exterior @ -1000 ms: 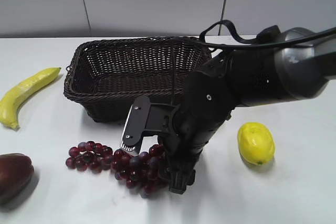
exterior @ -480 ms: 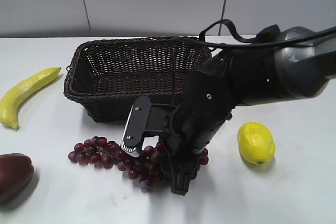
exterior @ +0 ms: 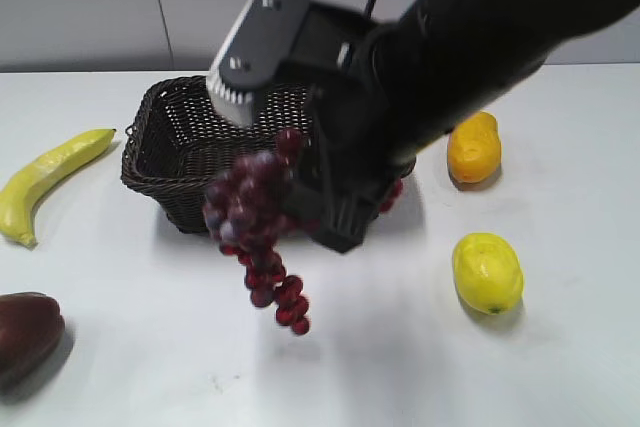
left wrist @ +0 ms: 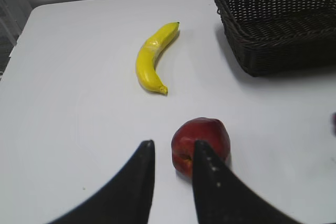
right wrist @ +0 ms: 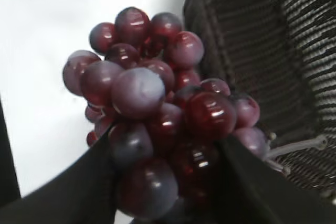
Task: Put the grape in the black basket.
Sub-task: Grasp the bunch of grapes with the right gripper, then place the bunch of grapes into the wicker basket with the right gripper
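Observation:
My right gripper [exterior: 290, 197] is shut on the grape [exterior: 255, 227], a bunch of dark red-purple grapes that hangs in the air in front of the black basket [exterior: 165, 137]. In the right wrist view the grape [right wrist: 152, 108] fills the space between the fingers [right wrist: 163, 182], with the black basket wall [right wrist: 262, 51] at the right. My left gripper [left wrist: 170, 150] is open and empty above the table. The black basket corner [left wrist: 278, 30] shows in the left wrist view at top right.
A yellow banana [exterior: 50, 177] lies at the left, also in the left wrist view [left wrist: 152, 59]. A dark maroon fruit [exterior: 25, 332] sits at the bottom left, close by my left fingertips [left wrist: 205, 140]. A lemon [exterior: 487, 272] and an orange-yellow fruit [exterior: 473, 147] lie at the right.
My right gripper has lifted the grape off the table and moved up and toward the basket. The bunch now hangs in the air.

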